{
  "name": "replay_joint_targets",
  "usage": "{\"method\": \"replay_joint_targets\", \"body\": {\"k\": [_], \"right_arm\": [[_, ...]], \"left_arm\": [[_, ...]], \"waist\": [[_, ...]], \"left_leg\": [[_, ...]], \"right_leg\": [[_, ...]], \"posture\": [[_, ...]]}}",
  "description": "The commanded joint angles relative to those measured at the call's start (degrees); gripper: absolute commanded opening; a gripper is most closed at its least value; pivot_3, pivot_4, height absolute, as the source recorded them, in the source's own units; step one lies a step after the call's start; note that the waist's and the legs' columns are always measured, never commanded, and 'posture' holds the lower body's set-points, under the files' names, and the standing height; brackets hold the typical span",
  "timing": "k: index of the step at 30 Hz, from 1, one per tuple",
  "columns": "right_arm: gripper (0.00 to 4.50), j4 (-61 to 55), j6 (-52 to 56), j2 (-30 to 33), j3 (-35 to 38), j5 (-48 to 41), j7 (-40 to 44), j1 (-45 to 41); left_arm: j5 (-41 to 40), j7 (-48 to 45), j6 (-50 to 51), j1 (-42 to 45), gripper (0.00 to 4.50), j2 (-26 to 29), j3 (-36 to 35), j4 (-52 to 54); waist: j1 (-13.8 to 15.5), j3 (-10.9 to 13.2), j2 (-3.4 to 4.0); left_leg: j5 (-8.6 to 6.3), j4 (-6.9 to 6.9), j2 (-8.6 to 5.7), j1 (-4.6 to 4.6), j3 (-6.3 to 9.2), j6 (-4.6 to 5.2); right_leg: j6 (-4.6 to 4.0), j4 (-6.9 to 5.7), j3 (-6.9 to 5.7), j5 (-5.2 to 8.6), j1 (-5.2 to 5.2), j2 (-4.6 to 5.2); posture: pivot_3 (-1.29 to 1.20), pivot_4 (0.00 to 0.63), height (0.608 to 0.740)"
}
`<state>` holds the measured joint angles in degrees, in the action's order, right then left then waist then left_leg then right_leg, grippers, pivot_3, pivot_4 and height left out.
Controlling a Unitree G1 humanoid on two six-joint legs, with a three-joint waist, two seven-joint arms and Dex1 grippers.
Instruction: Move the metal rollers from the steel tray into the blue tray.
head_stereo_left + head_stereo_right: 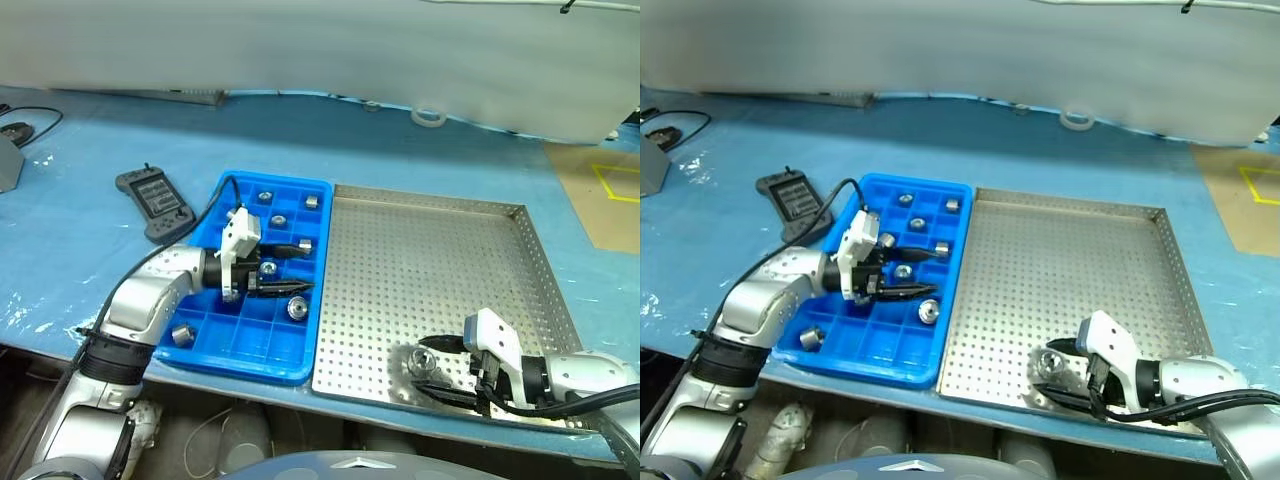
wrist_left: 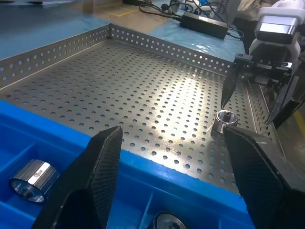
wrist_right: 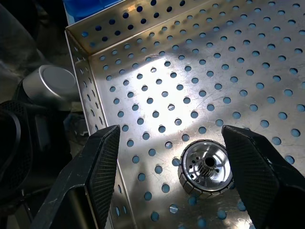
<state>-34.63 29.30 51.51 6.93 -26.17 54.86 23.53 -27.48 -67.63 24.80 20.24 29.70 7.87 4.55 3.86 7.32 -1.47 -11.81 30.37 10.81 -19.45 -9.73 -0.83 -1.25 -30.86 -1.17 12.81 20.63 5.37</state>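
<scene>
Our right gripper (image 3: 167, 181), jaws apart, straddles the last roller (image 3: 206, 167) at lower frame; off-centre closing could knock it away.

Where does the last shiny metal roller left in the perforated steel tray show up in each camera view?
Left eye view: shiny metal roller, near front rim, beside right pincer.
Right eye view: same spot.
Left wrist view: far across the tray.
Right wrist view: close up, between the black fingers.
Shared landmark: perforated steel tray.
</scene>
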Motion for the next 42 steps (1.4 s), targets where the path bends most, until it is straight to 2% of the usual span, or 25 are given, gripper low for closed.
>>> {"method": "replay_joint_targets", "body": {"k": [1,14,22,25,28,29,34,35,38,42], "right_arm": [[3.58,1.2,-0.84,-1.42,-0.07,1.25,-1.46,0.8],[3.58,2.51,-4.0,-7.39,-0.27,5.62,-7.22,3.13],[3.58,3.47,-3.49,-7.28,0.27,4.5,-6.4,2.12],[2.95,2.73,-2.89,-6.73,1.09,3.19,-5.22,2.34],[1.97,3.77,-2.61,-6.07,1.24,4.31,-5.75,1.24],[1.97,3.86,-2.49,-5.78,1.68,3.52,-4.97,1.1],[0.7,4.47,-1.41,-5.44,3.85,2.77,-5.29,-0.01],[0.7,4.59,-1.31,-5.25,4.03,2.31,-4.61,-0.13],[0.03,4.45,-0.84,-4.96,4.66,2.09,-4.05,-0.22],[0.03,3.44,1.54,-4.46,7.14,-1.13,-2.18,0.34]], "left_arm": [[0.52,0.91,-1.67,-1.23,3.53,-0.58,0.99,4.19],[1.51,-1.08,-4.6,1.49,3.53,-0.78,0.99,-2.21],[2.0,-1.55,-6.04,1.66,3.53,-1.01,0.98,-3.62],[2.19,-1.46,-6.36,1.61,3.58,-1.12,1.04,-3.81],[2.46,-1.34,-6.4,2.34,3.58,-1.42,1.13,-4.46],[2.51,-1.22,-6.27,2.74,3.58,-1.54,1.14,-4.62],[2.64,-0.72,-5.68,3.15,3.58,-1.71,1.15,-4.13],[2.67,-0.55,-5.64,2.9,3.58,-1.74,1.18,-3.8],[2.62,0.35,-5.21,1.72,3.58,-1.87,1.36,-1.92],[2.69,0.77,-5.45,0.28,3.58,-1.74,1.38,-0.82]], "waist": [[0.11,-0.03,-0.05],[-0.01,-0.07,0.07],[-0.01,-0.07,0.07],[0.02,-0.07,0.09],[0.0,-0.08,0.08],[0.02,-0.08,0.08],[-0.01,-0.09,0.08],[-0.02,-0.09,0.08],[0.05,-0.09,0.09],[0.06,-0.08,0.11]], "left_leg": [[0.0,0.0,0.0,0.01,-0.01,-0.01],[0.04,-0.04,0.01,0.24,-0.06,-0.1],[0.02,-0.06,0.0,0.22,-0.11,-0.08],[0.02,-0.06,0.01,0.25,-0.11,-0.08],[0.02,-0.06,0.0,0.24,-0.11,-0.08],[0.02,-0.06,0.0,0.24,-0.11,-0.08],[0.02,-0.06,0.01,0.24,-0.11,-0.08],[0.02,-0.06,0.01,0.22,-0.11,-0.07],[0.02,-0.07,0.01,0.21,-0.12,-0.07],[0.01,-0.06,0.01,0.19,-0.12,-0.06]], "right_leg": [[0.0,0.0,0.0,0.0,-0.02,0.01],[0.03,-0.04,0.09,0.01,-0.08,0.0],[0.02,-0.03,0.09,0.0,-0.06,0.01],[0.03,-0.04,0.09,0.01,-0.07,0.01],[0.03,-0.03,0.11,0.01,-0.07,0.01],[0.03,-0.03,0.11,0.01,-0.07,0.01],[0.02,-0.03,0.11,0.0,-0.07,0.01],[0.02,-0.03,0.11,0.0,-0.05,0.0],[0.02,-0.03,0.1,0.0,-0.04,0.0],[0.02,-0.03,0.1,0.0,-0.04,0.01]], "posture": [[-0.07,0.15,0.74],[-0.08,0.15,0.74],[-0.08,0.15,0.74],[-0.08,0.15,0.74],[-0.08,0.15,0.74],[-0.08,0.15,0.74],[-0.07,0.15,0.74],[-0.07,0.15,0.74],[-0.07,0.15,0.74],[-0.07,0.15,0.74]]}}
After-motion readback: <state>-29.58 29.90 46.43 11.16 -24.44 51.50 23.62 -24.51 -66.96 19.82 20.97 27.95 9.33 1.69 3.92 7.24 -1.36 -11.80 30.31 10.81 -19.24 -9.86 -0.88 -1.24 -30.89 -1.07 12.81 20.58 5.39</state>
